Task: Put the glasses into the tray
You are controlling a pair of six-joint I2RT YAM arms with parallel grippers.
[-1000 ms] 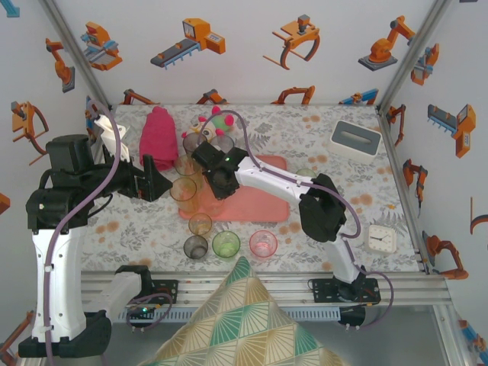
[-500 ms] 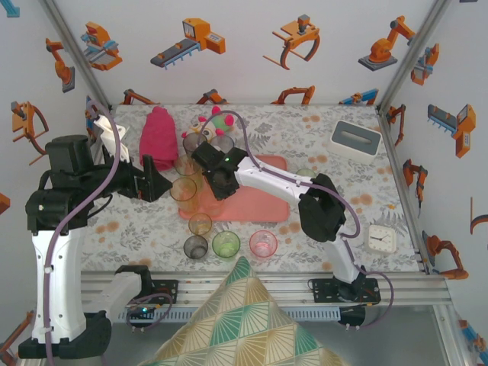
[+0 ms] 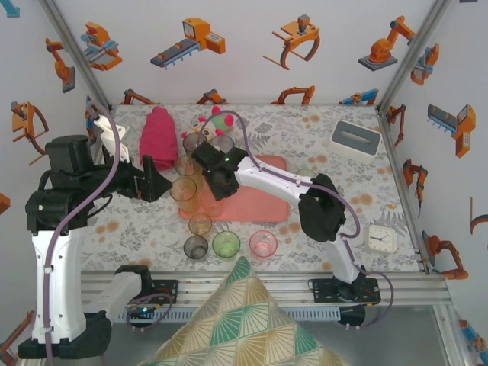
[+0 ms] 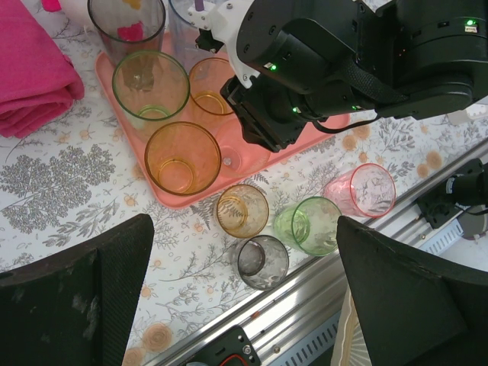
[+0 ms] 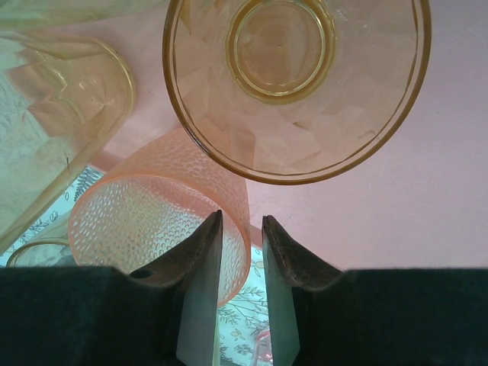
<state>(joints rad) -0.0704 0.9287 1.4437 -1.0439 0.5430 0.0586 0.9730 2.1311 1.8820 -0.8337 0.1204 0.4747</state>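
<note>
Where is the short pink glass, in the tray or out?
Out. The short pink glass stands on the table, off the tray, beside a green glass.

The left gripper stands wide open, with its two black fingers well apart. Between them lies the flowered bench with a salmon tray. On the tray stand a large orange glass, a green glass, an amber glass and, at the far end, a tall grey glass. The right arm, black with green lights, reaches down over the tray. Between the tray and the near rail stand four short glasses on the bench: a small amber glass, a small grey glass, a small green glass and a pink glass. A magenta towel lies left of the tray.
</note>
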